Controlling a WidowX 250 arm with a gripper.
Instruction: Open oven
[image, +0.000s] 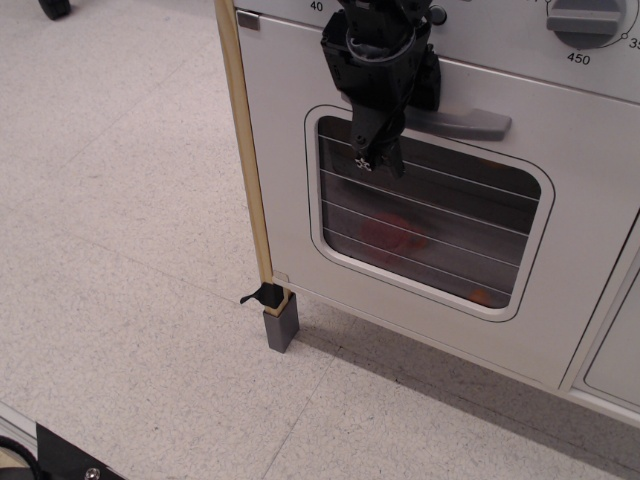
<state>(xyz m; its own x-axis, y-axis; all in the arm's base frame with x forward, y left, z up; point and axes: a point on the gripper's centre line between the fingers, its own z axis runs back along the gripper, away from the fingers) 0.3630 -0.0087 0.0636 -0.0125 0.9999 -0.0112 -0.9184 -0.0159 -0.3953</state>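
The white toy oven (290, 190) fills the right of the view. Its door is shut flush against the body. The rounded window (440, 235) has thin horizontal lines. The grey bar handle (465, 122) runs above it, under the grey dial panel (500, 30). My black gripper (402, 120) hangs in front of the door at the handle's left end and hides that end. One finger (377, 150) reaches down over the window's top edge and the other (426, 85) hangs beside it. The jaws look open.
A pale wooden post (245, 150) with a grey foot (281, 325) stands at the oven's left edge. A white panelled cabinet door (615, 350) is at the right. A dial (585, 20) sits top right. Something red (395, 232) shows dimly inside. Speckled floor (120, 250) lies to the left.
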